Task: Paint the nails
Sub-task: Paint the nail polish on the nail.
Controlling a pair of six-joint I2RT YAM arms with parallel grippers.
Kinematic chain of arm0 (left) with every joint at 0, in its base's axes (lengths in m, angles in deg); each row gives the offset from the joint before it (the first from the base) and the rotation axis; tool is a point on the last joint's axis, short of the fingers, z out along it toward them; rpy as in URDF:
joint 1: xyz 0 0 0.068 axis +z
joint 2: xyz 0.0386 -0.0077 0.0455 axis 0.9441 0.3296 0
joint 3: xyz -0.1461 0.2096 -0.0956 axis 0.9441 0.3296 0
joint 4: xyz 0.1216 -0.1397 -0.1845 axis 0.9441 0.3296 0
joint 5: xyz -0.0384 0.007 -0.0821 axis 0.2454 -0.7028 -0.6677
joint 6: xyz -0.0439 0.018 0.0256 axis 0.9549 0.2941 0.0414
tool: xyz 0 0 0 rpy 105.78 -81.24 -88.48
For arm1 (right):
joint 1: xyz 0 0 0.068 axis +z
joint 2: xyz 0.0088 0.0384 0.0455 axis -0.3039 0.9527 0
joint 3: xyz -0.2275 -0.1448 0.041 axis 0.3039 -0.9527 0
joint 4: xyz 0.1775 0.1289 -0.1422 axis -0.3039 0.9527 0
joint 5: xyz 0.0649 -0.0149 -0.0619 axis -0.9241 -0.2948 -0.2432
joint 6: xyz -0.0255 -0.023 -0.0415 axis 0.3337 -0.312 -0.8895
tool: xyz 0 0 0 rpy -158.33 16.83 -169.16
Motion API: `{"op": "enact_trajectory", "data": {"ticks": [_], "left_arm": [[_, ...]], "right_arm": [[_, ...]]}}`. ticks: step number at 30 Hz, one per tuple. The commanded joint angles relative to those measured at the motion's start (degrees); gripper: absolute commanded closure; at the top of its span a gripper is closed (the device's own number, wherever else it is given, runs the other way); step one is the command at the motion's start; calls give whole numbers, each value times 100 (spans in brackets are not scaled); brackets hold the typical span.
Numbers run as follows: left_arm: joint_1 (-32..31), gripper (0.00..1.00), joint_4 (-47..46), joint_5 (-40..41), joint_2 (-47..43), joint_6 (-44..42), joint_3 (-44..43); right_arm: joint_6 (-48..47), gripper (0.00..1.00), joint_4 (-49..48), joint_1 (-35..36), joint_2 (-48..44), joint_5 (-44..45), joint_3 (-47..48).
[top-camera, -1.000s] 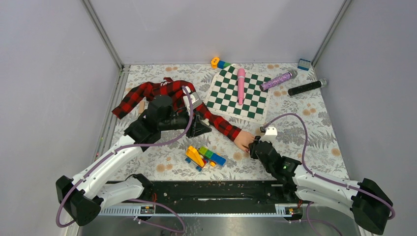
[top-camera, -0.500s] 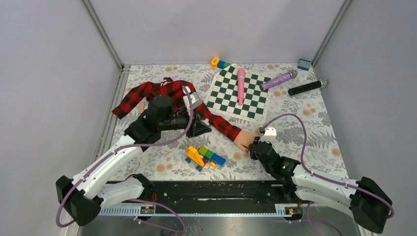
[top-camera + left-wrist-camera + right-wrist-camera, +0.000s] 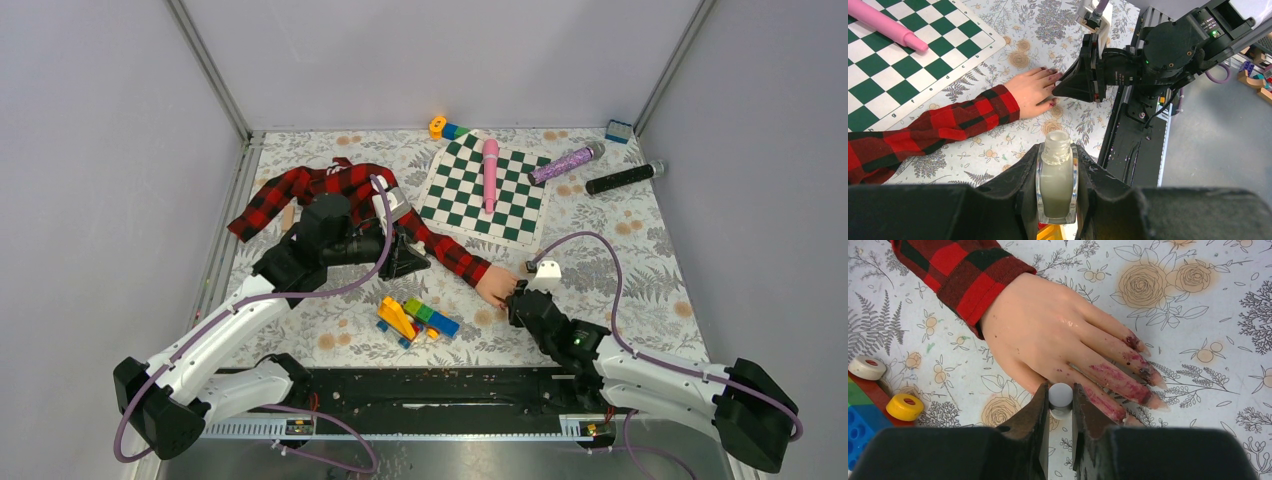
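Note:
The pale pink mannequin hand (image 3: 493,284) lies palm down on the floral table, its red-black plaid sleeve (image 3: 450,255) running up-left. Its nails (image 3: 1146,374) are smeared dark red, and red streaks run along the fingers. My right gripper (image 3: 1060,391) is shut on a small white-topped brush cap (image 3: 1060,396) and sits low over the near fingers; it also shows in the top view (image 3: 517,299). My left gripper (image 3: 1057,150) is shut on a small pale uncapped bottle (image 3: 1056,185), held upright to the left of the hand, above the sleeve (image 3: 418,262).
Toy bricks (image 3: 415,318) lie just left of the hand. A green-white chessboard mat (image 3: 485,190) with a pink cylinder (image 3: 490,172) lies behind. A purple microphone (image 3: 565,162), a black microphone (image 3: 625,178) and a blue brick (image 3: 618,130) are at the back right.
My right wrist has shifted very slightly to the left over the hand. The left arm and bottle have not moved.

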Motion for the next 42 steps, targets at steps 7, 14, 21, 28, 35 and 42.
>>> {"op": "enact_trajectory", "data": {"ticks": [7,14,21,28,35,42], "left_arm": [[-15,100,-318,-144,-112,58,-228],[-19,100,-318,-132,-106,56,-228],[-20,100,-317,-120,-105,54,-227],[-18,100,-318,-117,-97,56,-228],[-19,100,-319,-114,-99,58,-226],[-14,100,-326,-116,-90,58,-227]], "right_arm": [[143,100,212,191,-70,585,78],[201,100,241,209,-152,701,49],[249,100,242,253,-178,838,54],[301,100,469,297,-247,983,62],[331,100,502,342,-407,1082,14],[318,100,526,363,-604,1131,-34]]}}
